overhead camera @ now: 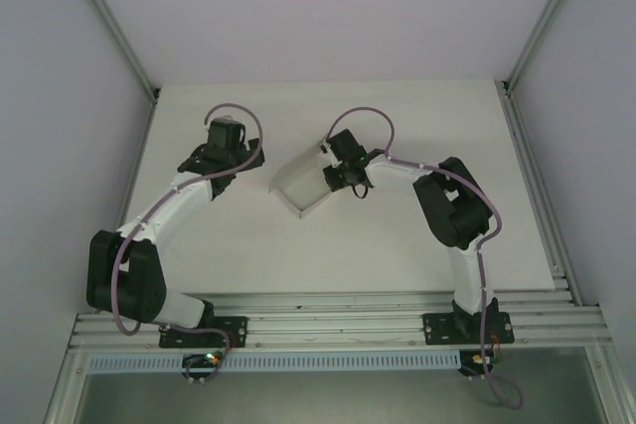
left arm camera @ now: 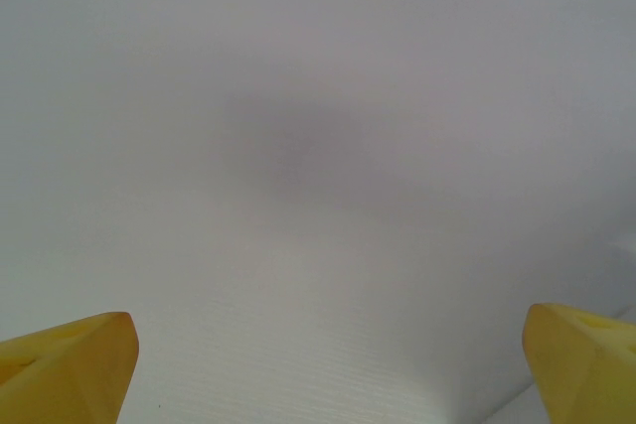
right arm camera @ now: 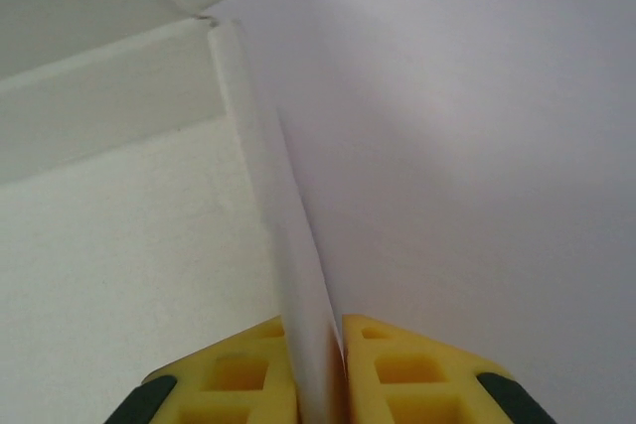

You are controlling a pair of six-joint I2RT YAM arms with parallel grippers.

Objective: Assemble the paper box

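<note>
The white paper box [overhead camera: 300,183] lies at the middle of the table, partly folded, several walls raised. My right gripper [overhead camera: 333,168] is at its right edge. In the right wrist view the yellow fingers [right arm camera: 248,374] are shut on a thin upright wall of the paper box [right arm camera: 288,245], which runs away between them to a folded corner. My left gripper [overhead camera: 224,134] hovers over bare table to the left of the box, apart from it. Its yellow fingertips [left arm camera: 70,359] stand wide open with nothing between them.
The white table [overhead camera: 397,245] is framed by metal rails [overhead camera: 537,186] on the right and at the near edge. Grey walls close in both sides. Bare table lies in front of the box and behind it.
</note>
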